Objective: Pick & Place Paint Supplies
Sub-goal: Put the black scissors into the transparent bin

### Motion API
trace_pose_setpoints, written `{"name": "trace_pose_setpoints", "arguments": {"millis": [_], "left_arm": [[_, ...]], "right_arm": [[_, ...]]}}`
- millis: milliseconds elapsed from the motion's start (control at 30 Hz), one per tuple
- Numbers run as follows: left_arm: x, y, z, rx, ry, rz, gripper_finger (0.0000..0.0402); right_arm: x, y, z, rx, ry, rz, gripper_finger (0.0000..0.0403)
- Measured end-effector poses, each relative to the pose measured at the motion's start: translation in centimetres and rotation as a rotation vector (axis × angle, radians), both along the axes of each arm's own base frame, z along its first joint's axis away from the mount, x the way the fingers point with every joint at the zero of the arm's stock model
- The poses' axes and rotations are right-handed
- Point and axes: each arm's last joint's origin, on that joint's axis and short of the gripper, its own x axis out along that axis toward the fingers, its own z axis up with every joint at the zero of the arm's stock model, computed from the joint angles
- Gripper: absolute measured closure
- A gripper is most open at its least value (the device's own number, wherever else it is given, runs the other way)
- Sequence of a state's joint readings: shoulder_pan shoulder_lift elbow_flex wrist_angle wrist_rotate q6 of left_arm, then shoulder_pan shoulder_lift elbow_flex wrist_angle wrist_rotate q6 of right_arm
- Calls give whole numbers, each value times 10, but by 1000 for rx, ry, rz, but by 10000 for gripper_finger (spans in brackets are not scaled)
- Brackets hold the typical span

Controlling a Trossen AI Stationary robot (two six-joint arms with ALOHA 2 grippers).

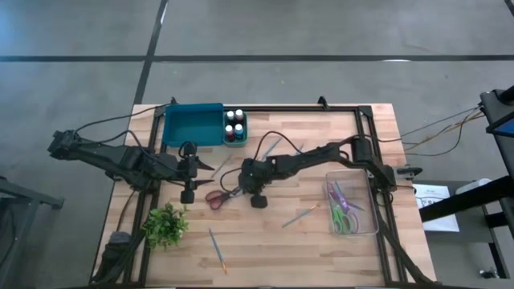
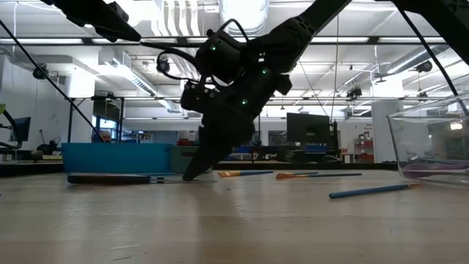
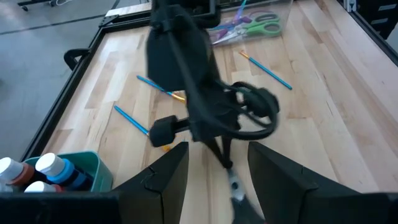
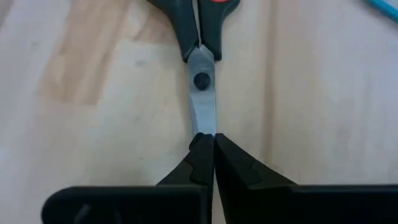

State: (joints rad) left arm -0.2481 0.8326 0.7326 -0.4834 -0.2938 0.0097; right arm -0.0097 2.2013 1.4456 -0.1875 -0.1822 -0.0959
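Note:
Red-handled scissors [image 1: 218, 197] lie flat on the wooden table near its middle, also showing in the right wrist view [image 4: 200, 37] and the low view [image 2: 110, 178]. My right gripper [image 4: 205, 146] [image 1: 238, 181] is shut on their blade end. My left gripper [image 3: 217, 168] [image 1: 209, 167] hangs open just left of them, touching nothing. Thin blue paintbrushes lie loose on the table: one near the front edge [image 1: 217, 250], one right of the scissors [image 1: 299, 215] [image 2: 374, 191], three farther back [image 1: 269, 148]. My right gripper pinches the scissors' closed blades near their tip [image 4: 203, 124] between its two fingers. The fingers slant down from the table's right and lie along the blades. The scissors rest flat on the table, handles pointing away from the gripper.
A teal tray [image 1: 193, 124] with paint bottles [image 1: 234, 126] stands at the far left. A clear bin [image 1: 365, 217] on the right holds purple and green scissors [image 1: 344, 210]. A small green plant [image 1: 165, 225] sits at the near left. Black frame rails run along the table's edges.

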Motion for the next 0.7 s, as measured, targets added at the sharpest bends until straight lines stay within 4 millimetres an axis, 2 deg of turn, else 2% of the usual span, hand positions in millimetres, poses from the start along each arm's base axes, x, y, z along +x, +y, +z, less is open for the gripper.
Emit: {"name": "trace_pose_setpoints", "arguments": {"millis": [500,700], "left_arm": [[0,0,0,-9,-1,6,229],[0,0,0,-13,-1,7,229]], "right_arm": [[-16,34,3,-26,158,11,395],[-30,49,14,-84,243,-6,395]]}}
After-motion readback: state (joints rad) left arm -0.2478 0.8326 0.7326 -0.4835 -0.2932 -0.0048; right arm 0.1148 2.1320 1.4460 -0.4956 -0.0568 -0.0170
